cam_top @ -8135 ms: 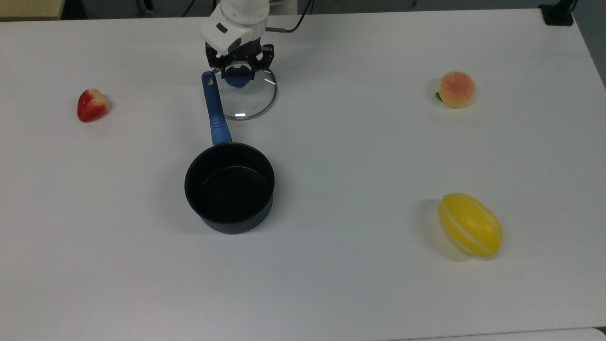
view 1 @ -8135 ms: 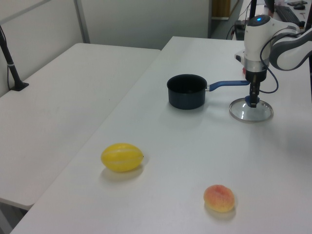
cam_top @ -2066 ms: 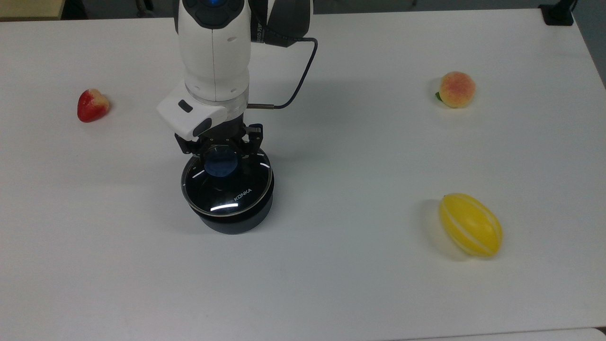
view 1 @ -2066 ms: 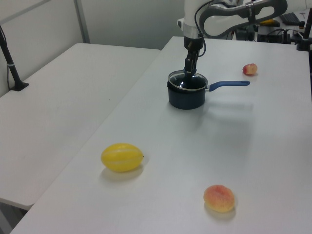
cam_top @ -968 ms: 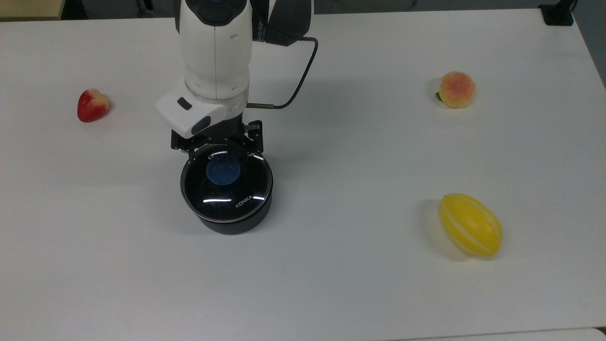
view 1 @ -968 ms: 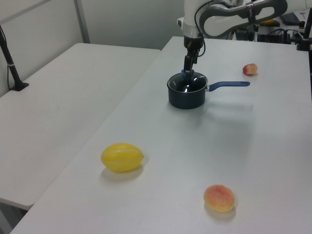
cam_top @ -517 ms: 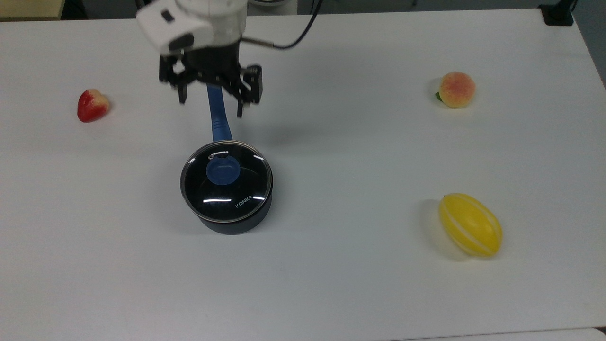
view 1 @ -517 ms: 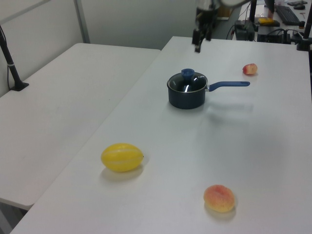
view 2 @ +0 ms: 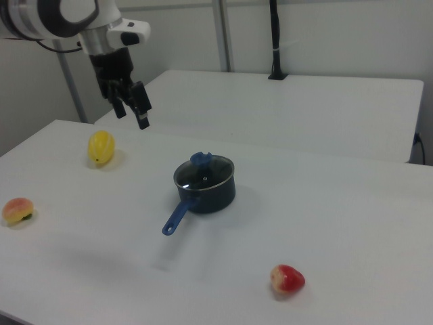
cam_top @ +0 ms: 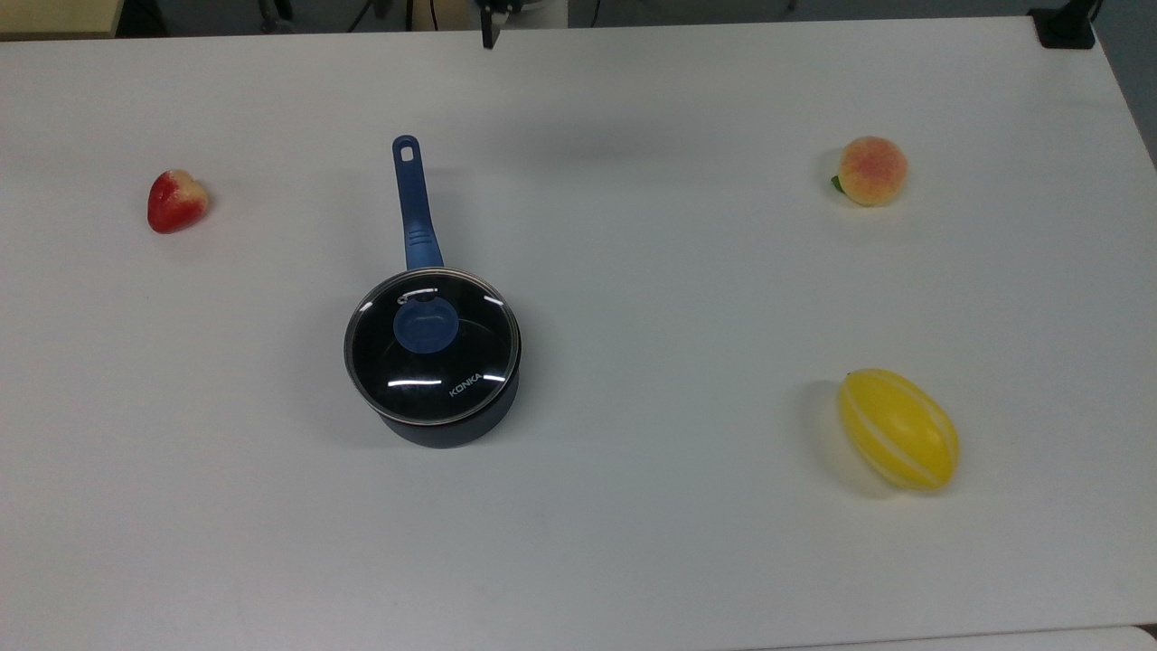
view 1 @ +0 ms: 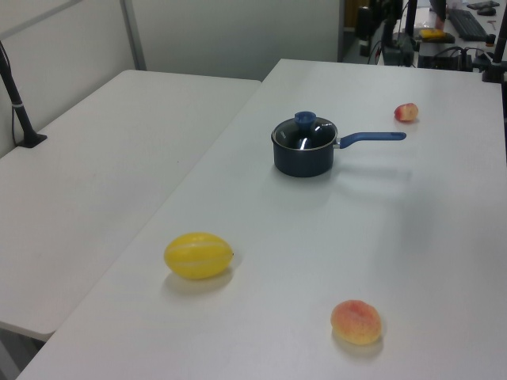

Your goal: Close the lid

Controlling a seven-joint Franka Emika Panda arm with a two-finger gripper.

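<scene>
lid (cam_top: 432, 346) seated on saucepan (cam_top: 447, 425) | tool (view 2: 130, 111) raised, spread, well apart

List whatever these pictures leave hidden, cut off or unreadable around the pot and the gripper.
- Inside of the saucepan: top view, dark behind the reflecting glass lid; contents cannot be told.
- Lid's lettering: left view and right view, too small to read on the lid.
- Gripper: top view, cut by the upper edge, one finger tip remains.
</scene>
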